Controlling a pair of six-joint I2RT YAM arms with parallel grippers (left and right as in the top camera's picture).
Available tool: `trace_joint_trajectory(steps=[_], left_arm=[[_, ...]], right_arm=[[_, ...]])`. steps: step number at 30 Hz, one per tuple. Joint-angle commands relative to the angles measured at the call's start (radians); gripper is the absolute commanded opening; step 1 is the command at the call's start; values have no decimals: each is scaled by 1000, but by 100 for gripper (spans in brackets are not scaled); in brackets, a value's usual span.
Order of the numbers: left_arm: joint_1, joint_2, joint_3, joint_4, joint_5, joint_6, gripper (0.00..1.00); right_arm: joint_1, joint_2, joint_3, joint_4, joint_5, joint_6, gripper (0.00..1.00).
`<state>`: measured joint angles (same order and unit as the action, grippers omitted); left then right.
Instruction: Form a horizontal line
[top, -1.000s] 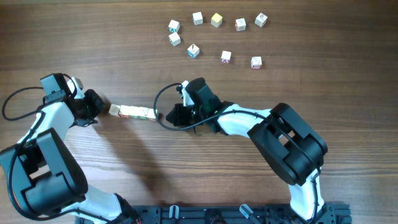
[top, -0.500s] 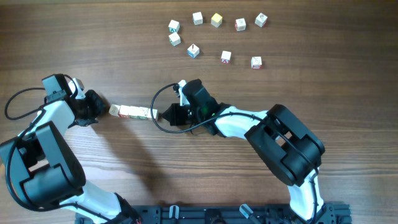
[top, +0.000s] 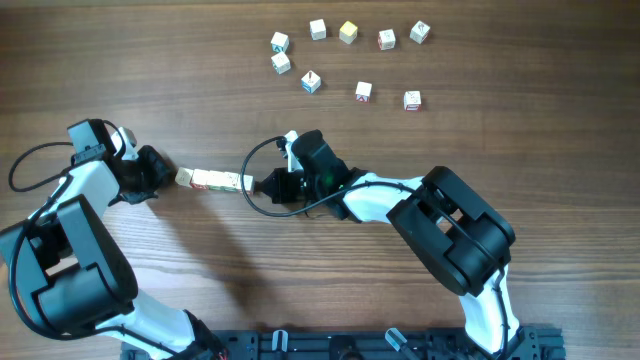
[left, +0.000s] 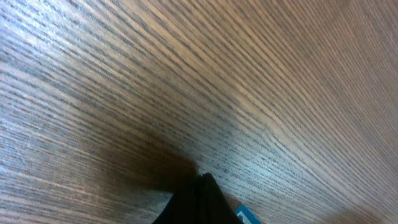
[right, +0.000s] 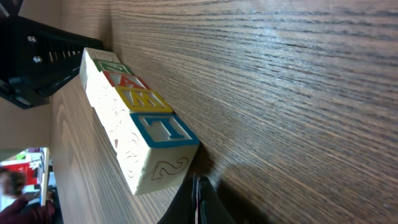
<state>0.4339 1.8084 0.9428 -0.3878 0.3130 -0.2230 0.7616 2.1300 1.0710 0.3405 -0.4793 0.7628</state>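
Horizontal line: here it is, the horizontal line (top: 214, 180), five whitish cubes lying edge to edge on the wooden table (top: 200, 90) and spanning the gap between the two grippers.
Line up close: in the right wrist view four of the top faces carry letters framed in green, red, yellow and then blue, and the blue-framed cube is the end nearest that camera.
Left gripper: the left gripper (top: 166, 174) sits just off the line's left end, tip pointed at the first cube. Its own camera shows the fingers (left: 199, 196) drawn together into one dark point over bare wood. Touching the cube or not, I cannot tell.
Right gripper: the right gripper (right: 198, 193) is at the opposite end, just beside the blue-framed cube. Its fingers are pressed together with only a hairline seam between them and nothing held. Contact with the cube is too close to call.
Loose cubes: nine loose cubes (top: 311, 81) lie scattered well beyond the line, on its far side and off toward its right end.
Cable: a black cable (top: 249, 163) loops just past the line's right end, beside the right gripper.
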Motion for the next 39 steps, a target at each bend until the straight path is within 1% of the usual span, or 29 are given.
trace_joint_trajectory(steps=[1,16,39], left_arm=[[0,36,-10,-36,-6,6,4],[0,36,-10,-73,54,6,4],[0,36,-10,-134,54,6,4]], right_arm=[[11,21,-5,18,-15,6,4],[26,22,-5,46,-10,-2,4],[26,22,-5,63,-11,-2,4]])
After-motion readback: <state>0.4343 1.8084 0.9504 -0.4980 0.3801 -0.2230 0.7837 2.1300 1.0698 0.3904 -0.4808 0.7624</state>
